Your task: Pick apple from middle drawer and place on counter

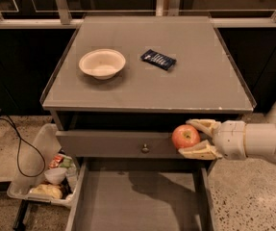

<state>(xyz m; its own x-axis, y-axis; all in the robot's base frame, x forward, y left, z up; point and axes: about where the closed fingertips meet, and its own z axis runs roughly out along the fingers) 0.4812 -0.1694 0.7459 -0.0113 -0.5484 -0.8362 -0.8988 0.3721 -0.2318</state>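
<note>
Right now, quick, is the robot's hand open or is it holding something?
Gripper: shut on the apple, in front of the knobbed drawer front, above the open middle drawer and just below the counter edge.

A white round bowl lies left of a dark flat packet on the grey square tabletop; the beige gripper, clasping the small red apple, hangs below its front edge.
</note>
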